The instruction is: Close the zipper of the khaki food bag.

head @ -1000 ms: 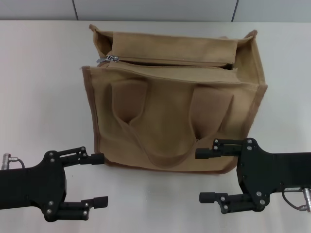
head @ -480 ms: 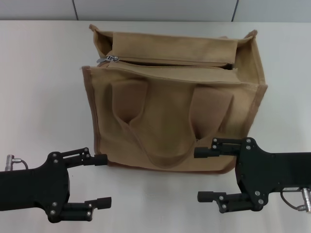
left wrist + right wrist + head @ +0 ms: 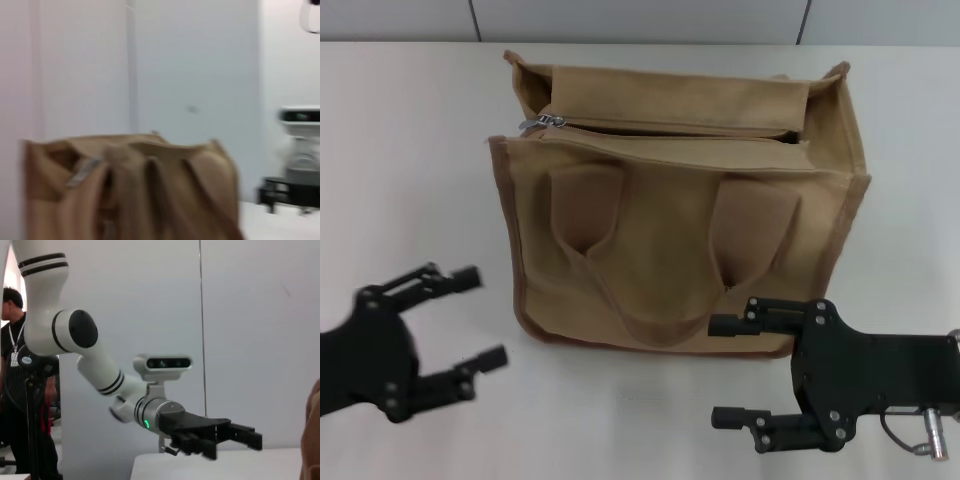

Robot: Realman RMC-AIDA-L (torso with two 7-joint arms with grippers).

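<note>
Your left gripper [image 3: 470, 315] hangs open over the table [image 3: 410, 150], off the khaki food bag's [image 3: 680, 240] near left corner and touching nothing. Your right gripper [image 3: 725, 370] is open too, its upper finger just at the bag's near bottom edge. The zipper [image 3: 660, 128] lies well beyond both, unclosed, its silver pull tab [image 3: 542, 122] on your left gripper's side.
</note>
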